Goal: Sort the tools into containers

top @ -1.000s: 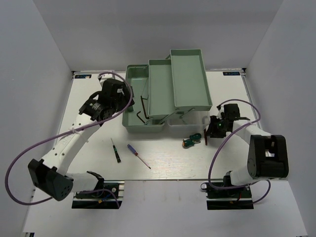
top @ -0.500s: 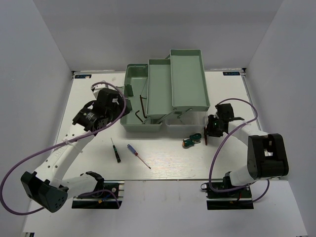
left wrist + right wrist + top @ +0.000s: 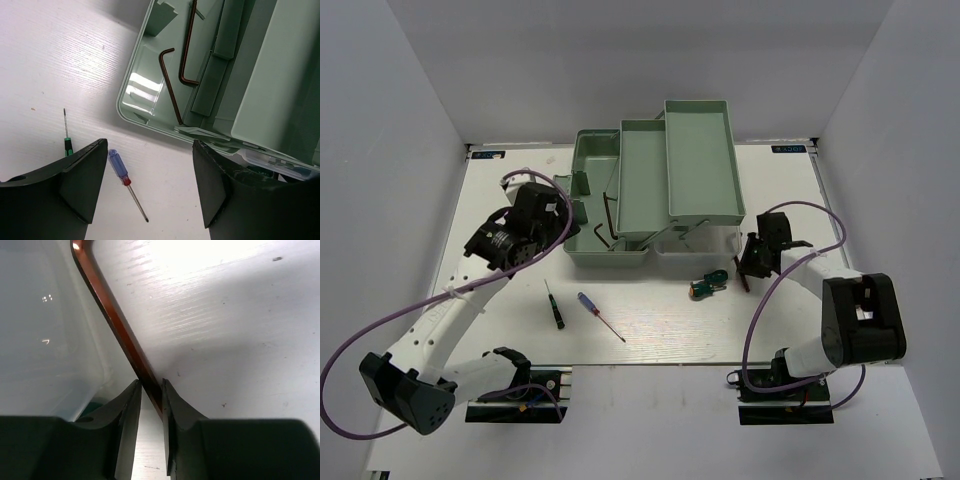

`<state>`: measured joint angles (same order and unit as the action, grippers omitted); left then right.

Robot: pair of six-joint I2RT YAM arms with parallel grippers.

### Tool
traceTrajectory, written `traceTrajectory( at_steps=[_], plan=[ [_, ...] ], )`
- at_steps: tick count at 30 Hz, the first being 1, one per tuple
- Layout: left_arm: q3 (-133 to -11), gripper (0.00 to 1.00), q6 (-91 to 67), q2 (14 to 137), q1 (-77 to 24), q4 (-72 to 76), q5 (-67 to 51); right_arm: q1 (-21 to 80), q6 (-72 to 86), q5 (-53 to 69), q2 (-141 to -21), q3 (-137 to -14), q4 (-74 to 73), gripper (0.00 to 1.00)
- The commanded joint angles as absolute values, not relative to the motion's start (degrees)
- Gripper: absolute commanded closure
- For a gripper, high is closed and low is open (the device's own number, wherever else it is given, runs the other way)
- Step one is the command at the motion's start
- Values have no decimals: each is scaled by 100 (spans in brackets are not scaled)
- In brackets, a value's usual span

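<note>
The mint-green toolbox base [image 3: 582, 250] and its two raised trays [image 3: 700, 160] stand mid-table. Two reddish-brown hex keys [image 3: 171, 82] lie in the base. My left gripper [image 3: 574, 212] hovers open and empty by the base's near left corner, in the left wrist view [image 3: 150, 145] above a blue-handled screwdriver [image 3: 119, 169] and a slim black-handled one [image 3: 67, 143]. My right gripper [image 3: 151, 390] is low at the table, partly open around another hex key [image 3: 112, 312], right of the box in the top view [image 3: 739, 277]. A stubby green-and-orange screwdriver [image 3: 706, 287] lies beside it.
The translucent lid [image 3: 45, 320] lies just left of the right fingers. The blue-handled [image 3: 588, 303] and black-handled [image 3: 556, 310] screwdrivers lie on the white table in front of the box. Grey walls close in on both sides.
My left arm has drawn back from above the toolbox base toward the near left. My right gripper has shifted slightly at the hex key.
</note>
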<state>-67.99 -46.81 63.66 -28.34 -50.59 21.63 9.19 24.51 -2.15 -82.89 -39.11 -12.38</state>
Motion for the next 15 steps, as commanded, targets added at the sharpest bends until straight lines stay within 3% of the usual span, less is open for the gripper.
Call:
traceTrajectory(
  at_steps=[1, 9, 15],
  plan=[
    [-6785, 21, -4746, 6187, -2830, -5159, 2302, 888, 2557, -984, -8420, -3595, -1590, 72],
    [-6733, 21, -4799, 6135, -2830, -5212, 2303, 818, 2312, -1564, -8385, -3867, -2311, 81],
    [-6732, 21, -4799, 6135, -2830, -5212, 2303, 677, 2110, -1249, -8402, -3989, -2575, 78]
  ],
)
